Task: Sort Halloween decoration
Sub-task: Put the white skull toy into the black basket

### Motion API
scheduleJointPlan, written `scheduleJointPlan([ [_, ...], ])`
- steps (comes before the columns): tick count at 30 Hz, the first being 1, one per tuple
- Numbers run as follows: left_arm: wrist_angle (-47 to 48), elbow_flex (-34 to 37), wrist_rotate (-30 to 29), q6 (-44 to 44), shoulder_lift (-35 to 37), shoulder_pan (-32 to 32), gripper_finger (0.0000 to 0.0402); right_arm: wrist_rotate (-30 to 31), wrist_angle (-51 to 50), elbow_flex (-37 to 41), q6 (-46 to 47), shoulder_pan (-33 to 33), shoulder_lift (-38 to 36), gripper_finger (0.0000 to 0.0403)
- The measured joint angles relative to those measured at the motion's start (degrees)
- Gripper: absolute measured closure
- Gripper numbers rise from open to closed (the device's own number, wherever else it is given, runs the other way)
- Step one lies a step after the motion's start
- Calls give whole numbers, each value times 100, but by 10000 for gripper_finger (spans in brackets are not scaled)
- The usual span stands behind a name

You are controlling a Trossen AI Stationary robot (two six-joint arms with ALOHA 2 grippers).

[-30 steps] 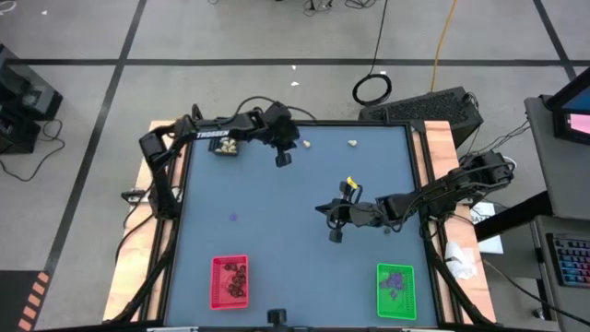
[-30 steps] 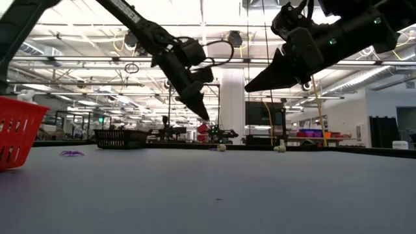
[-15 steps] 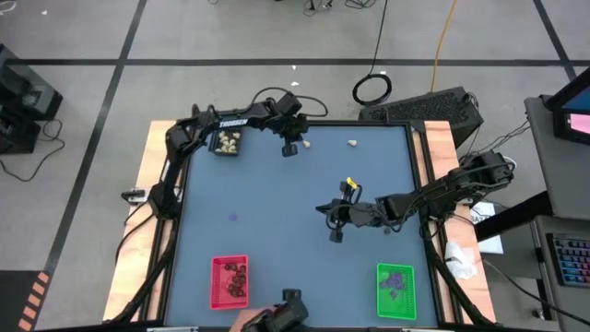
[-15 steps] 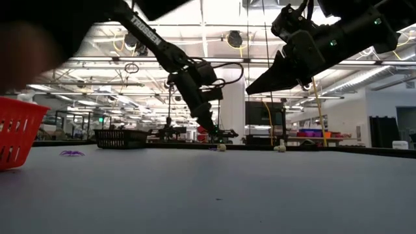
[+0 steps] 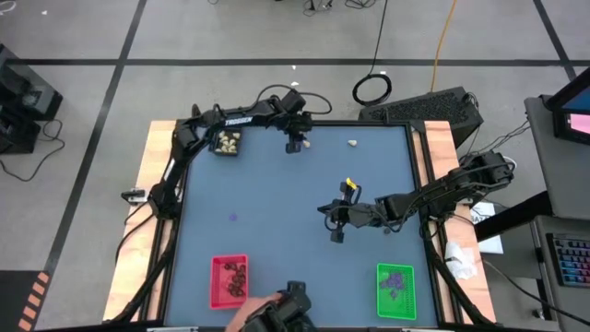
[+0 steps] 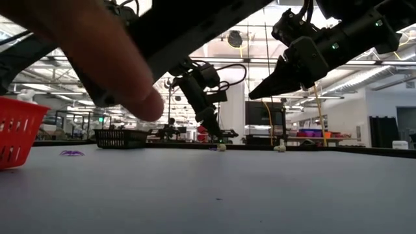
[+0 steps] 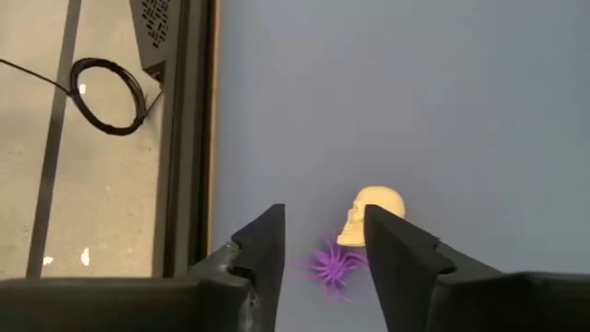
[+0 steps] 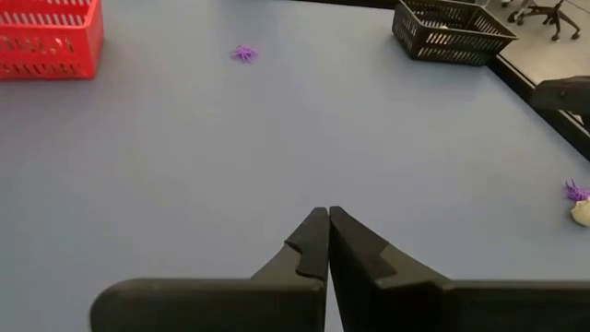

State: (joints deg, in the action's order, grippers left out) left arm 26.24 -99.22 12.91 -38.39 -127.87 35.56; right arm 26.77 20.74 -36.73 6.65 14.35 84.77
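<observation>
My left gripper [image 5: 294,146] hangs open over the table's far edge. In its wrist view a flat purple bit [image 7: 334,265] lies on the table between its fingers [image 7: 323,217], and a cream-white skull lump [image 7: 371,212] lies beside one fingertip. Whether a finger touches the lump, I cannot tell. A second cream lump [image 5: 353,142] lies farther right, and another purple bit [image 5: 231,219] lies left of centre. My right gripper [image 5: 323,209] hovers shut above mid-table [image 8: 327,214], holding nothing.
A black tray [image 5: 227,142] with cream lumps stands far left. The red tray [image 5: 230,281] with black lumps and the green tray [image 5: 395,289] with purple bits stand at the near edge. A person's hand [image 5: 277,318] reaches in there, and a finger [image 6: 110,58] covers the upper left of the low view.
My left gripper has gone toward the table's far edge and to the right, sinking over the cream lump and the purple bit. A person's hand has come in over the near edge, in front of the low camera.
</observation>
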Motion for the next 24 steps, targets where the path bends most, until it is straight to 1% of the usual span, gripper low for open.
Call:
scheduleJointPlan([
  [2, -2, -6, 0, -7, 0, 47, 252, 1, 1, 0, 7, 0, 0, 403],
  [5, 19, -11, 0, -79, -32, 96, 250, -1, 9, 0, 10, 0, 0, 403],
  [8, 269, -9, 11, -172, -52, 97, 254, -1, 24, 0, 13, -2, 0, 403],
  [11, 437, -9, 198, -402, -50, 82, 261, -1, 44, 0, 14, -2, 0, 403],
  [18, 324, -6, 260, -619, -46, 79, 273, -1, 50, 0, 33, -2, 0, 403],
  [22, 255, -9, 264, -952, -88, 79, 274, -1, 103, 0, 21, -1, 0, 403],
  [24, 374, -4, 207, -1080, -131, 79, 274, -3, 127, 0, 21, -1, 0, 403],
])
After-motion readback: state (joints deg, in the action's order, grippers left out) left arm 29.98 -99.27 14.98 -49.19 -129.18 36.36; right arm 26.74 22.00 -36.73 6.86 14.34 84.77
